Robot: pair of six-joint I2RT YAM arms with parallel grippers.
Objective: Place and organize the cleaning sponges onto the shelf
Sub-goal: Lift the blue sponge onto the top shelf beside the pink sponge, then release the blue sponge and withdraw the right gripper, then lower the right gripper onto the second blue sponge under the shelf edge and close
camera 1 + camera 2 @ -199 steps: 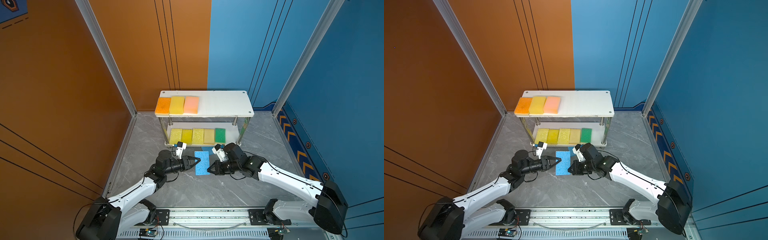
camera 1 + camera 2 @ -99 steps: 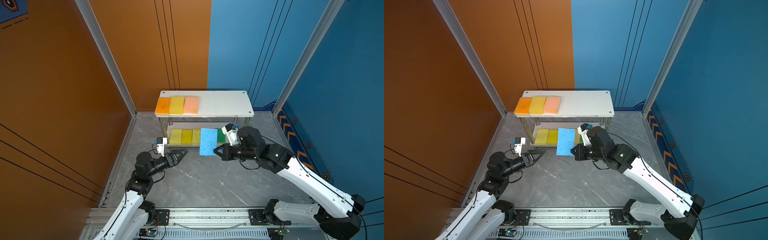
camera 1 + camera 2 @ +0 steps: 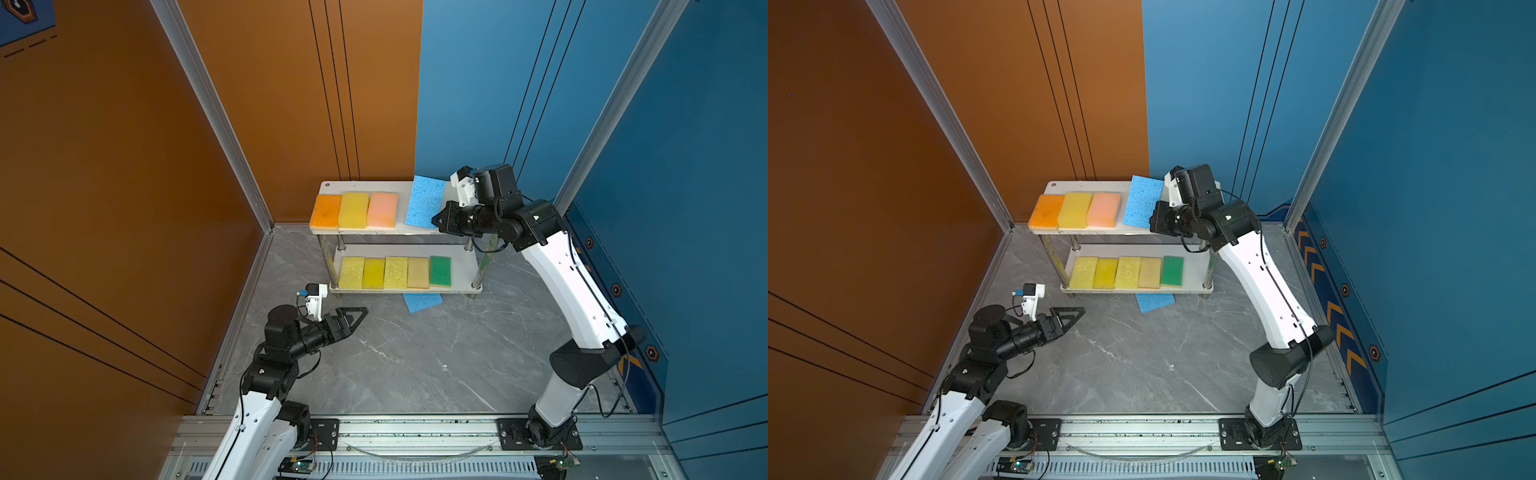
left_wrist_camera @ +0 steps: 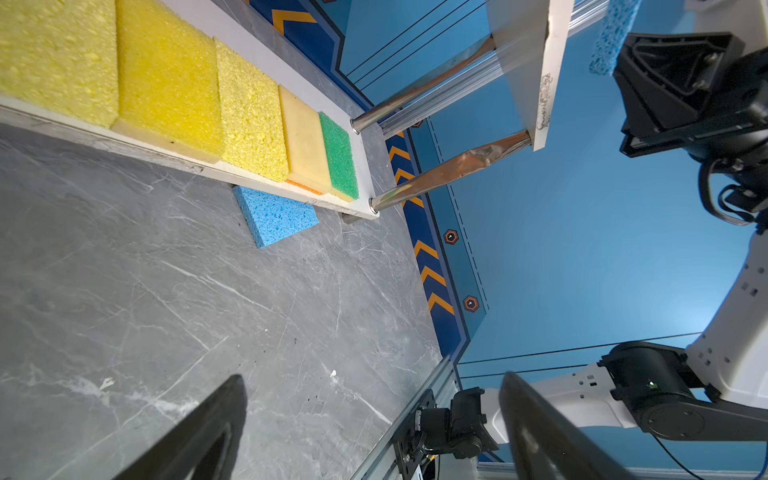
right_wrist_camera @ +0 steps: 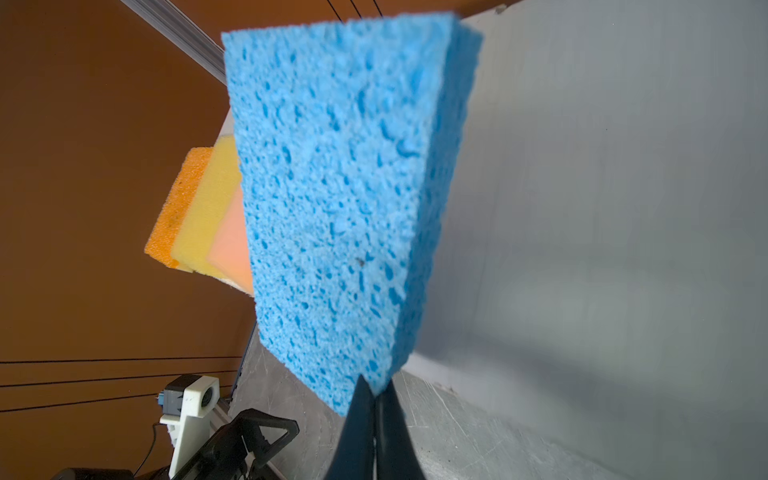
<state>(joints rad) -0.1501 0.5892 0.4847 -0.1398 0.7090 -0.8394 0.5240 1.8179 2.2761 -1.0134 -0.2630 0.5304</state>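
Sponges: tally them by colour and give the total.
Yellow: 4
Blue: 2
Orange: 1
Pink: 1
Beige: 1
Green: 1
Total: 10

The right gripper [image 3: 437, 217] holds a light blue sponge [image 3: 424, 201] above the shelf [image 3: 463, 266]. A second blue sponge [image 3: 422, 302] lies on the floor [image 3: 415, 365].
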